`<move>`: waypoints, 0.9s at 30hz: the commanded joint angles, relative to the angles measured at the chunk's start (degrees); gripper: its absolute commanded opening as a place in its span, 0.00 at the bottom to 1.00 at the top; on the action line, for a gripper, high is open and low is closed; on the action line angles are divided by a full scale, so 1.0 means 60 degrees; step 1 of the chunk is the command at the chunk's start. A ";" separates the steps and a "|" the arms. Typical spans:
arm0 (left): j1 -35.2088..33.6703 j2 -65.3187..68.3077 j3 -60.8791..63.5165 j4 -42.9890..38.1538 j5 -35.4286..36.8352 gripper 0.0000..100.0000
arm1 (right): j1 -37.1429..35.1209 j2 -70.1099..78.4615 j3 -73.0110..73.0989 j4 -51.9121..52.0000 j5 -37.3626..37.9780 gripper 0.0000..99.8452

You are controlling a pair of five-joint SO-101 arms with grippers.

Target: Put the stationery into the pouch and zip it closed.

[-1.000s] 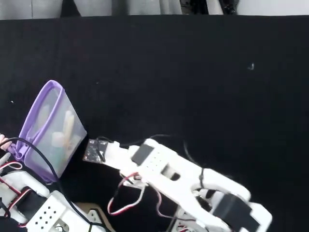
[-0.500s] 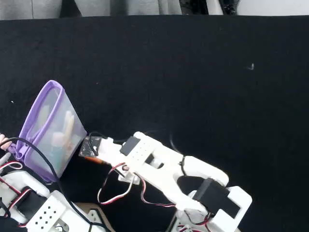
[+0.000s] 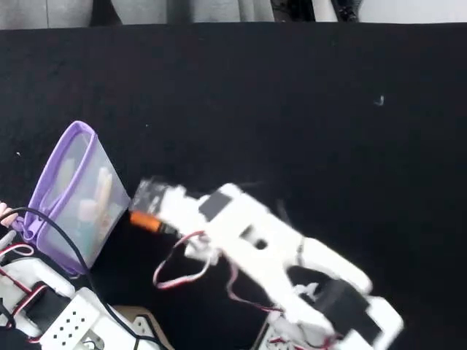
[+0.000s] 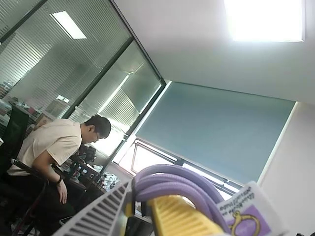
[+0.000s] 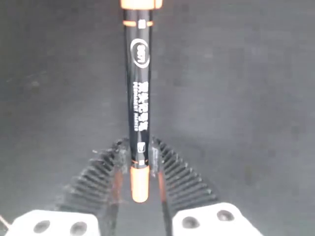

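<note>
claw (image 5: 137, 150) grips one marker (image 5: 138, 83) — one pouch (image 3: 76, 191) near

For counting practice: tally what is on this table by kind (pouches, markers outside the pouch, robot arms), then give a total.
pouch: 1
marker: 1
robot arms: 2 (right arm, left arm)
Total: 4
</note>
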 commanded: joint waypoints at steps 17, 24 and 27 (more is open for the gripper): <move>0.0418 -0.0059 -0.0462 0.0000 -0.0044 0.03 | 0.1040 -0.5253 -0.4081 -0.0088 -0.0088 0.01; 0.1531 -0.0059 -0.0491 -0.0044 -0.0103 0.03 | 0.0996 -0.5238 -0.4330 -0.2930 -0.2168 0.01; 0.2440 -0.0044 -0.0593 0.0015 -0.0103 0.03 | 0.0967 -0.5341 -0.4418 -0.3795 -0.3092 0.01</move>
